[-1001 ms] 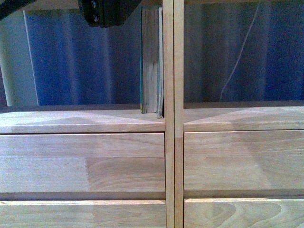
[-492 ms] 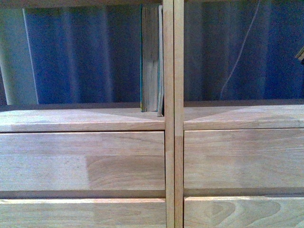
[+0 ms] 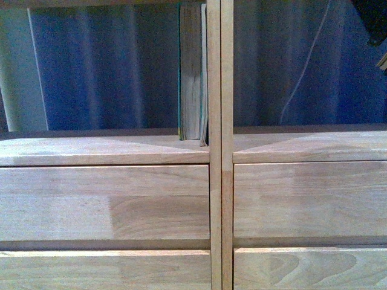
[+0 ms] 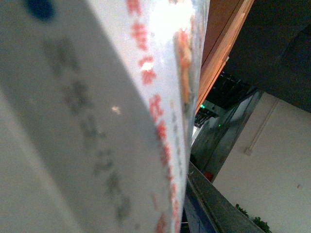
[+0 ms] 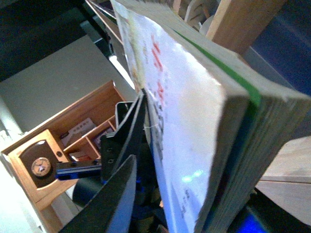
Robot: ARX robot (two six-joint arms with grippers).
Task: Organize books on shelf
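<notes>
Presently, in the front view, the shelf (image 3: 109, 151) fills the frame: plain drawer fronts (image 3: 103, 205) sit below two open compartments, with a blue curtain (image 3: 103, 66) behind. In the left compartment the teal book (image 3: 191, 72) stands upright, its yellowed page edges facing out. Just right of it the white paperback (image 3: 204, 78) shows as a thin pale strip, also upright, between the teal book and the central upright (image 3: 221, 181). In the right compartment a white cable (image 3: 302, 66) hangs before the curtain. A dark shape (image 3: 370, 18) cuts the top right corner; what it is cannot be determined.

Left wrist view: the paperback's cover, white with red and black lettering, fills most of the frame, blurred and very close. The left gripper is out of sight, so its opening cannot be told.

Right wrist view: the right gripper (image 5: 133, 141) has its two black fingers (image 5: 116, 199) apart with the books between them. They lie on either side of the books, one right against the cover. A darker wooden cabinet (image 5: 73, 141) stands beyond.
</notes>
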